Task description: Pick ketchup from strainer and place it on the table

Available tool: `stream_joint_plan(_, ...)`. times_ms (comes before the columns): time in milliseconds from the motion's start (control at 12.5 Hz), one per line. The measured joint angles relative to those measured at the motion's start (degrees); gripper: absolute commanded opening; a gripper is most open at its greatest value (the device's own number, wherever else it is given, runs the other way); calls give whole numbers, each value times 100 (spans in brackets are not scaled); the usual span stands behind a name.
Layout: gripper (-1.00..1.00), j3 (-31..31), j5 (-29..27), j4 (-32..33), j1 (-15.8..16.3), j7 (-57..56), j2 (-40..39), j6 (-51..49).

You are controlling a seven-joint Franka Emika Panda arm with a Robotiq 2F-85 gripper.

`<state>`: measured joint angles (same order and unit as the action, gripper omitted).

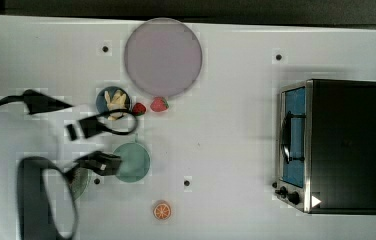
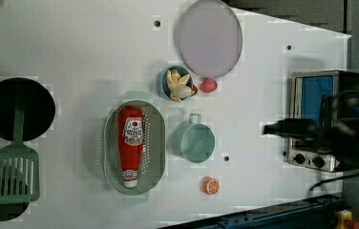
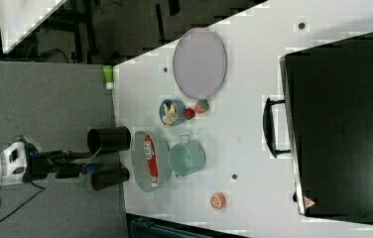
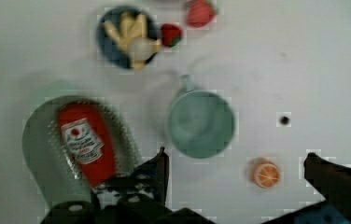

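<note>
The ketchup (image 2: 131, 146) lies lengthwise inside the strainer (image 2: 156, 143), red body on the perforated centre, white cap toward the tabletop (image 2: 72, 43) edge at the left view's bottom. Nothing grips it. In the wrist view the pincer (image 4: 236, 165) has its two fingers (image 4: 157, 170) spread wide apart and empty, hanging above the tabletop with the cup (image 4: 200, 123) and the orange slice (image 4: 265, 173) showing between them and the strainer just beside one finger. The teal cup sits close beside the strainer, away from any edge. A blue bowl (image 2: 176, 84) of pale pieces stands near two strawberries (image 2: 208, 85) and the large round plate (image 2: 209, 37). A toaster oven (image 2: 313, 95) stands at the tabletop's far end, well apart from the strainer.
</note>
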<state>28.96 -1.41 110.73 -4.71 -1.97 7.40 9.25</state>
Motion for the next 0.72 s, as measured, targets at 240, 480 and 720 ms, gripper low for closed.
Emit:
stream_joint_plan(240,100,669,-17,39,-8,5,-508,339)
stream_joint_plan(480,100,1111,-28,308,33,29,-735,1136)
stream_joint_plan(720,100,1483,17,632,50,35,-940,1907)
